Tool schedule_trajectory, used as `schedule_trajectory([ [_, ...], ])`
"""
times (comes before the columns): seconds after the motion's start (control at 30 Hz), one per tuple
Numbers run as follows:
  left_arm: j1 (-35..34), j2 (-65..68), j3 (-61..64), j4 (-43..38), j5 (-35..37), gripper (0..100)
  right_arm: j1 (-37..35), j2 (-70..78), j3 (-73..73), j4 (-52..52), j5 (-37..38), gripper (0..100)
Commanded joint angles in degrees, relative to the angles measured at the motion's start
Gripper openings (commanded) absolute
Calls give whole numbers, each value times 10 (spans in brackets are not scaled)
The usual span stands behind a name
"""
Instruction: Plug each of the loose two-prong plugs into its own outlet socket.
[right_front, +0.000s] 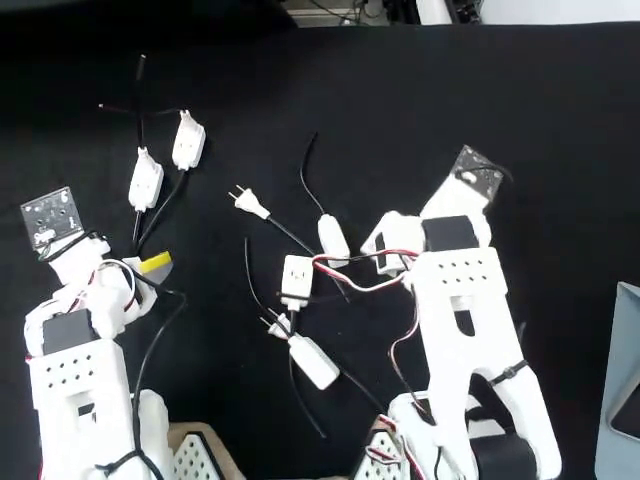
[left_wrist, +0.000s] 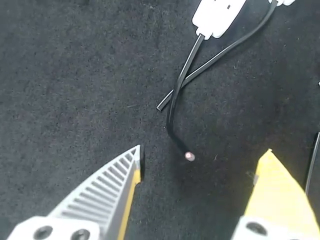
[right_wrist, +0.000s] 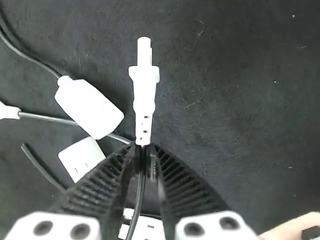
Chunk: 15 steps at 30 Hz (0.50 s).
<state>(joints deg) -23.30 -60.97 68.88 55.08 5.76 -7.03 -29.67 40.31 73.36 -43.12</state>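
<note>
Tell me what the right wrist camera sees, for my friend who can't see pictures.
The right gripper is shut on the back end of a white plug, which points straight out from it over the black table. Two more white connector pieces lie beside it with their cords.

No readable writing.

The slim white plastic two-prong plug (right_wrist: 144, 100) has a few small dark marks along its body, just above the cord end, too small to make out as letters or numbers. The flat white rectangular plastic block (right_wrist: 82, 159) lying beside it on the black cloth has a couple of faint grey marks near one corner, which are also illegible.
</note>
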Motion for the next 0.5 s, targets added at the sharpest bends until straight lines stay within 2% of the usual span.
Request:
schedule_trajectory([
  [0.0,-3,-7,-4,-12,1,353,5,-16,-5,-8,-21,74],
  [0.13,-3,-7,-4,-12,1,353,-11,-15,0,-5,-18,189],
  [0.3,-3,-7,-4,-12,1,353,-46,-19,-1,12,-13,187],
  [0.37,-3,-7,-4,-12,1,353,-45,-19,-2,11,25,187],
  [0.47,-3,-7,-4,-12,0,353,-33,-19,-11,14,120,187],
])
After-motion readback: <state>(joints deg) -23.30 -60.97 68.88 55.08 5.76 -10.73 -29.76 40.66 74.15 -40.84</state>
